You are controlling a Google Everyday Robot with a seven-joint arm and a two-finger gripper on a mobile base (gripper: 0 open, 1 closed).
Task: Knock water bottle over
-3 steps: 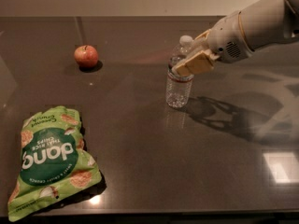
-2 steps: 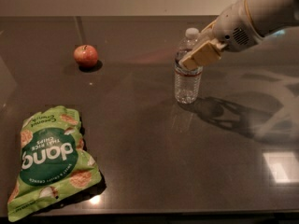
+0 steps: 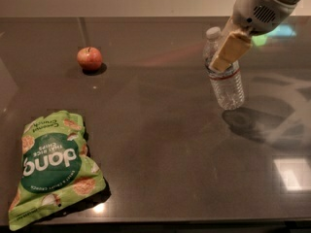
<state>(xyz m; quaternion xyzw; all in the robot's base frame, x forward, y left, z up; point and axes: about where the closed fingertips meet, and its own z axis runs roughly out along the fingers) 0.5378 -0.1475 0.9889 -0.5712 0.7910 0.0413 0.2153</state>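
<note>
The water bottle (image 3: 229, 89) hangs tilted in my gripper just above the dark table, right of centre and towards the back. It is clear and ribbed, with a white cap and a narrow red band. My gripper (image 3: 228, 50) comes down from the upper right on its white arm. Its tan end lies against the bottle's neck and shoulder, just under the cap, and hides part of the upper bottle.
A red apple (image 3: 89, 58) sits at the back left. A green chips bag (image 3: 52, 169) lies flat at the front left near the table's front edge (image 3: 155, 223). The arm's shadow falls on the table to the right of the bottle.
The gripper has moved to the right and the bottle has been carried right with it, now tilted. The apple and the bag have not moved.
</note>
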